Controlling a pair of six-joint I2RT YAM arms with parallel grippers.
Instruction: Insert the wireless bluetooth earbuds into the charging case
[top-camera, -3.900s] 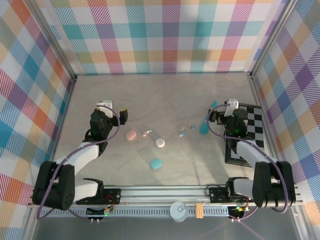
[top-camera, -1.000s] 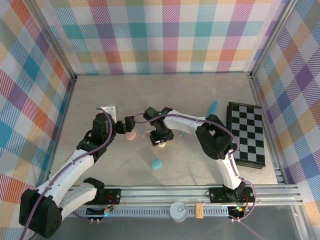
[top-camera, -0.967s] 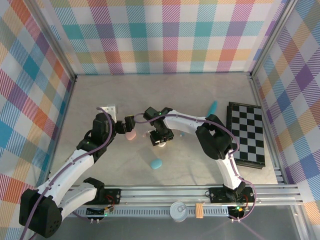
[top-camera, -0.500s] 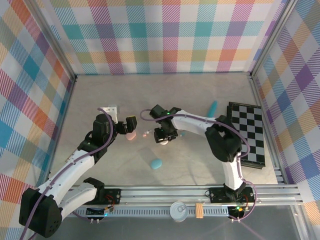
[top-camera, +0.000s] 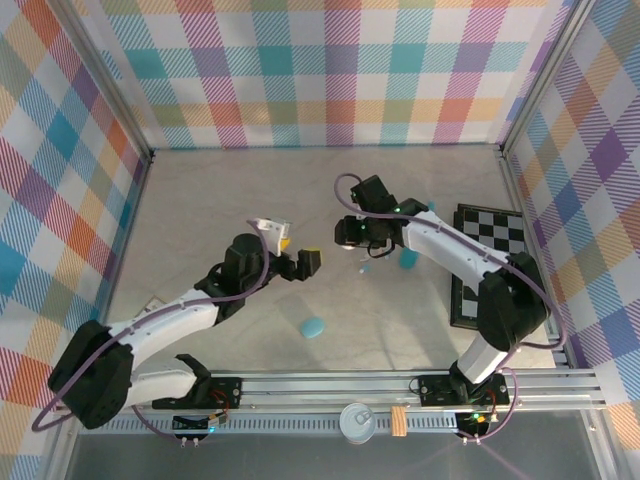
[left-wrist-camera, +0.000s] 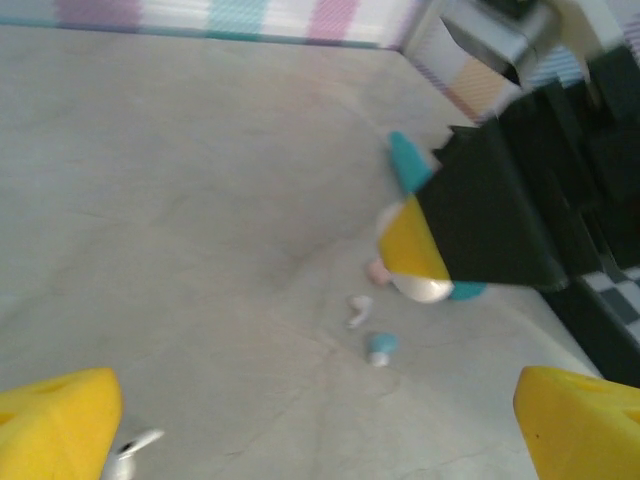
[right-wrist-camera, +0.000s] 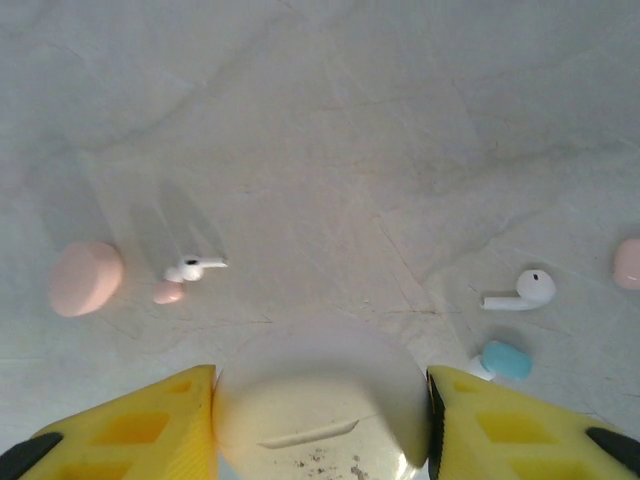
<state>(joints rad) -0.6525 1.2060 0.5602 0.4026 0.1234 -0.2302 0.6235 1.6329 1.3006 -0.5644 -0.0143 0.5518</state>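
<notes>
Marbled tabletop (right-wrist-camera: 300, 120): white case (right-wrist-camera: 320, 410) is pinched by right gripper (top-camera: 348, 235); left gripper (top-camera: 299, 252) is held spread. Earbuds (right-wrist-camera: 520, 292) at three o'clock could be scattered if it is dropped.

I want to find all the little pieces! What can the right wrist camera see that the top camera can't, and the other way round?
Right wrist camera: the white case squeezed between yellow fingers, and a pink case. Top camera: the chessboard, a teal case and the open left gripper. Both: the grey table and the right gripper.
</notes>
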